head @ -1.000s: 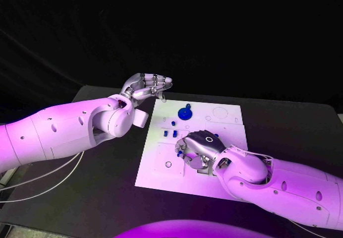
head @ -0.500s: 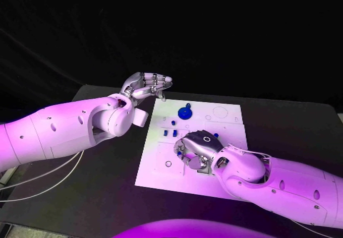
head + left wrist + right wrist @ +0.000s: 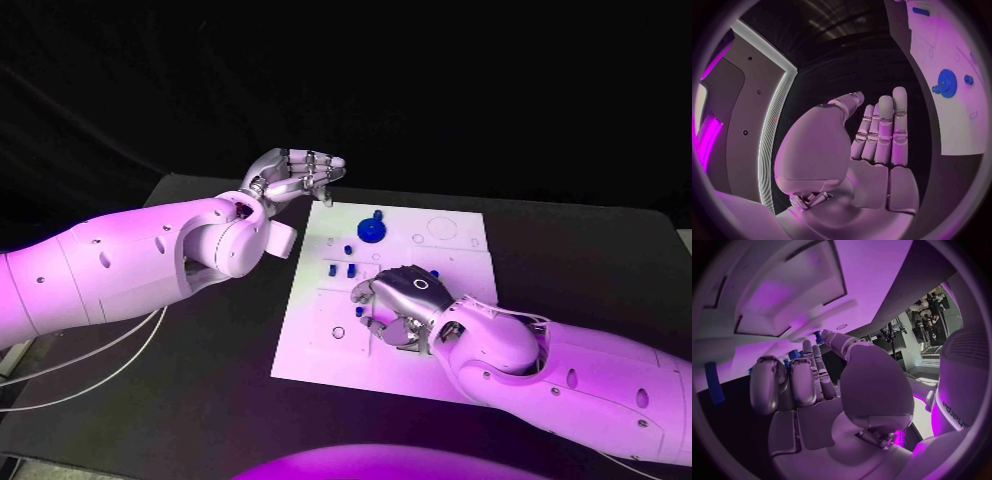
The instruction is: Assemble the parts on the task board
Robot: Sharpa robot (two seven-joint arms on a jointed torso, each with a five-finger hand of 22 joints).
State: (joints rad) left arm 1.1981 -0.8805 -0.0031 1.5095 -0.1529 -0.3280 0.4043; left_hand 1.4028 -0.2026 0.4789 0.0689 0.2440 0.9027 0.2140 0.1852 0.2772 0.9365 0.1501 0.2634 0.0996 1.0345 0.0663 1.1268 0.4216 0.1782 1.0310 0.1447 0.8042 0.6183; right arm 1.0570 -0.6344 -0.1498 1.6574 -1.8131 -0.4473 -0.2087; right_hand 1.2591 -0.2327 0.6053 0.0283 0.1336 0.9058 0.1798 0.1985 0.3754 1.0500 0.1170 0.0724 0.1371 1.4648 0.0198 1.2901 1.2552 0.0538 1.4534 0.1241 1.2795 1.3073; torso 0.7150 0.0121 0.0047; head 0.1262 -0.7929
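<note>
The white task board [image 3: 459,250] lies in the middle of the black table. My right hand [image 3: 405,306] hovers over the board's middle, fingers curled down, and a small blue part [image 3: 371,311] shows between its fingertips, seemingly pinched. In the right wrist view blue bits [image 3: 819,335] peek past the fingertips of that hand [image 3: 811,390]. A blue gear [image 3: 374,229] sits at the board's far side, also seen as the gear [image 3: 945,81]. Small blue pegs [image 3: 342,268] stand to the left of the right hand. My left hand [image 3: 297,176] hovers off the board's far left corner, holding nothing [image 3: 879,135].
The board [image 3: 954,120] has several empty round holes, such as a large one [image 3: 444,228] at the far right. Black table [image 3: 202,400] surrounds the board. Another blue piece [image 3: 716,382] lies on the board beside the right hand.
My right hand has stayed in place over the board, fingers still curled down. The left hand has stayed where it was.
</note>
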